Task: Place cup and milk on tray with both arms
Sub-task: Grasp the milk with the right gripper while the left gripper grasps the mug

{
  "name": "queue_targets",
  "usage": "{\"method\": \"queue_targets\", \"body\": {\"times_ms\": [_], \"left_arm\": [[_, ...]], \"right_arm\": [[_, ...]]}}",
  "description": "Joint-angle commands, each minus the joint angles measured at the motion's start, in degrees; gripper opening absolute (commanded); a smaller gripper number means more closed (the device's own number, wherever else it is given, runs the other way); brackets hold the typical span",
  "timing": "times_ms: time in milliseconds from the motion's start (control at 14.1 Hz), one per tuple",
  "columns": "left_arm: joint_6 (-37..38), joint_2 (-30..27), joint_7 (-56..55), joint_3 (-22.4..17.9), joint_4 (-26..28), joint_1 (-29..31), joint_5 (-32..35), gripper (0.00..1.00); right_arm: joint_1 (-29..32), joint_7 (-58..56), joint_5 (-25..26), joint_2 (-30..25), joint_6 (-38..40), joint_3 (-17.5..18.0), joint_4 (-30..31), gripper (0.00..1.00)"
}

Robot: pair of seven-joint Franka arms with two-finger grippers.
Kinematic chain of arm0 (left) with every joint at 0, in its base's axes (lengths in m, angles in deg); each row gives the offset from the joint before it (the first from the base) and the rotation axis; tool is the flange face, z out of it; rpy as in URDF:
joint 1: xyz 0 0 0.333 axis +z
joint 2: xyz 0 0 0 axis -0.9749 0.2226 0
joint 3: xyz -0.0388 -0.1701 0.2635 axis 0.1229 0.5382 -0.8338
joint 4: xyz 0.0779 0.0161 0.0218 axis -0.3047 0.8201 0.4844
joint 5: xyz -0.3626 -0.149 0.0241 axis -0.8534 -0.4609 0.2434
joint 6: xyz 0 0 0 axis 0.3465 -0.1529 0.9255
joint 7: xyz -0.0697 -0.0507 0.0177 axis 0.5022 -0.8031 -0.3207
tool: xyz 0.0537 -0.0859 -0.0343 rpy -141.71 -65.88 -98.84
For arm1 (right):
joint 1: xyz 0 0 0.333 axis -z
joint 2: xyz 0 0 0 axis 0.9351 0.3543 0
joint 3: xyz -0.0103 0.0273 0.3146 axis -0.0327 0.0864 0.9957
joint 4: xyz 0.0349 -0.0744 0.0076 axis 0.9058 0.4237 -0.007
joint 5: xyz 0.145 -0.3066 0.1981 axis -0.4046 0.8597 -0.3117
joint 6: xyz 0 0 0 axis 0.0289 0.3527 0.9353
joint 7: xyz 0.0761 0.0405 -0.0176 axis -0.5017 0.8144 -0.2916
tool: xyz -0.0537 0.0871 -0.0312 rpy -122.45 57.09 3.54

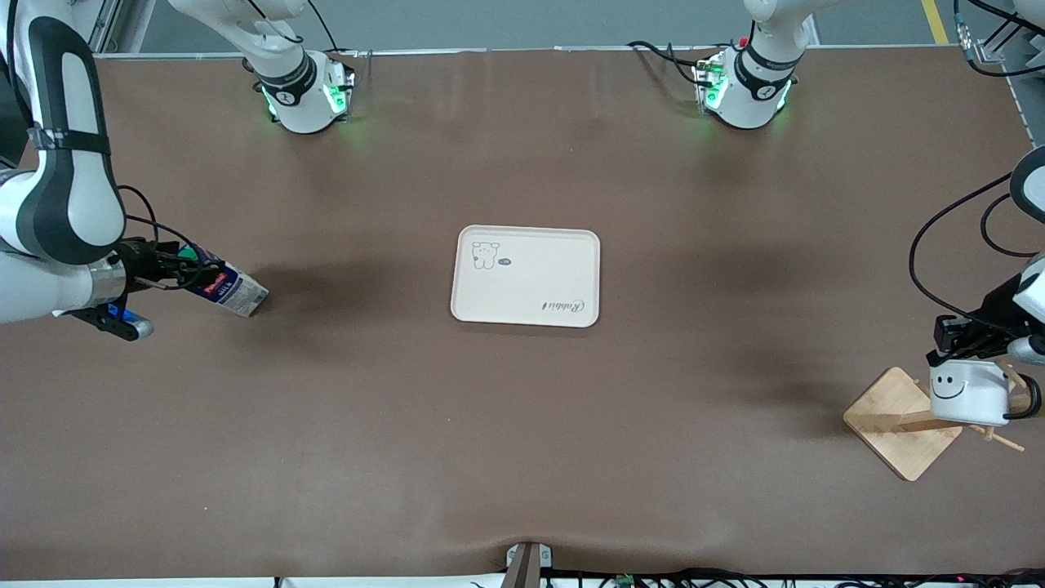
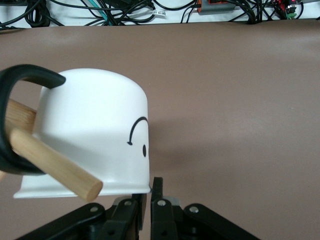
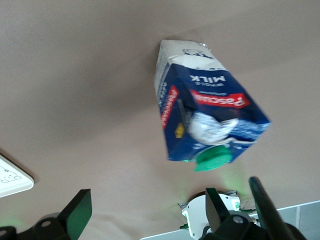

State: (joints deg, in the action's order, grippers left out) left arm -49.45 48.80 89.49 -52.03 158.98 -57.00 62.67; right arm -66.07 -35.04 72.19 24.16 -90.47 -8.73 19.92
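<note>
**Cup pinched on the stand, milk beyond wide fingers**

At the left arm's end of the tabletop, near the edge toward the front camera: cup (image 1: 969,392), upright on a wooden peg (image 2: 55,162) of the bamboo stand (image 1: 902,423). Peg through the black handle (image 2: 15,125). Left gripper (image 2: 148,200) at the cup's rim, fingers (image 2: 159,192) squeezed together on that rim, the smiley face just beside them.

At the right arm's end of the tabletop: milk (image 1: 229,287), standing upright on the brown tabletop (image 1: 522,441), green cap (image 3: 214,157) pointing toward the right gripper (image 1: 175,269). Right gripper high near the cap end, fingers (image 3: 77,210) spread wide apart, not yet around the carton's top, not squeezing it.

In the middle of the tabletop: cream tray (image 1: 526,276), flat, well apart from cup and milk, with only its bear drawing and "Rabbit" writing showing.
</note>
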Motion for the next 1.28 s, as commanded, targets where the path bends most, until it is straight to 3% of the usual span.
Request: {"method": "queue_targets", "body": {"times_ms": [0, 284, 711, 1209], "left_arm": [[0.3, 0.4, 0.9, 0.2, -0.7, 0.0, 0.7, 0.00], [2.4, 0.2, 0.2, 0.1, -0.9, 0.1, 0.6, 0.00], [7.1, -1.3, 0.2, -0.1, -1.4, 0.5, 0.6, 0.00], [15.0, -4.7, 0.1, -0.6, -1.4, 0.5, 0.7, 0.00]], "right_arm": [[0.4, 0.4, 1.2, -0.1, 0.2, -0.2, -0.1, 1.00], [0.8, 0.1, 5.3, 0.4, -2.0, -0.2, 0.5, 1.00], [2.5, -0.2, 5.3, 0.7, -9.9, -0.2, 5.6, 1.00], [2.2, -0.5, 5.3, 0.7, -8.9, -0.1, 6.0, 1.00]]}}
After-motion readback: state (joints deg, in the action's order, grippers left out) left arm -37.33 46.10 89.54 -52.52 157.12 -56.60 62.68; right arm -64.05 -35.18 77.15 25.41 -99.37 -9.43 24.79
